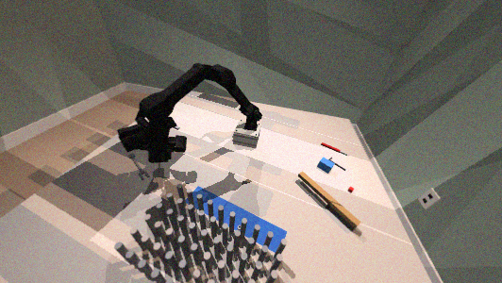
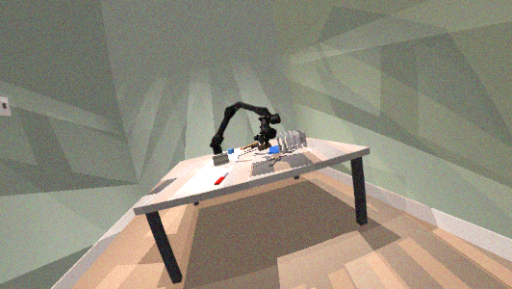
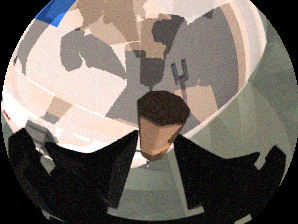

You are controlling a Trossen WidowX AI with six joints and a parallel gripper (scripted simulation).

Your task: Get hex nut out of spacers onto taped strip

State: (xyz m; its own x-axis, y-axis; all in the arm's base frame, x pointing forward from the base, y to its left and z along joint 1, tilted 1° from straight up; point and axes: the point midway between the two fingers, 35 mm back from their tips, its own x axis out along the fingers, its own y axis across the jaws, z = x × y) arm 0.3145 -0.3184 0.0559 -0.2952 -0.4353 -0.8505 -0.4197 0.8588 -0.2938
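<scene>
My gripper (image 1: pixel 159 159) (image 2: pixel 264 144) (image 3: pixel 156 135) is shut on a brown tool handle (image 2: pixel 264 147) (image 3: pixel 161 107). A thin rod, partly hidden, seems to run from the handle. The gripper hangs above the table beside the spacer field, outside it. The grey standing spacers (image 1: pixel 232 223) (image 2: pixel 292 141) look upright in the top view. The blue taped strip (image 1: pixel 278 234) (image 2: pixel 274 149) (image 3: pixel 56 12) lies along their front. A tiny ring shape (image 1: pixel 240 227) shows among the front spacers over the strip; I cannot tell whether it is the nut.
A grey forked tool (image 1: pixel 141 171) (image 3: pixel 180 74) lies on the table near the gripper. A long wooden bar (image 1: pixel 330 201), a blue block (image 1: pixel 326 164), a red-handled tool (image 1: pixel 331 147) and a small red cube (image 1: pixel 350 189) lie on the far side. Another red-handled tool (image 2: pixel 219 180) lies near the table edge.
</scene>
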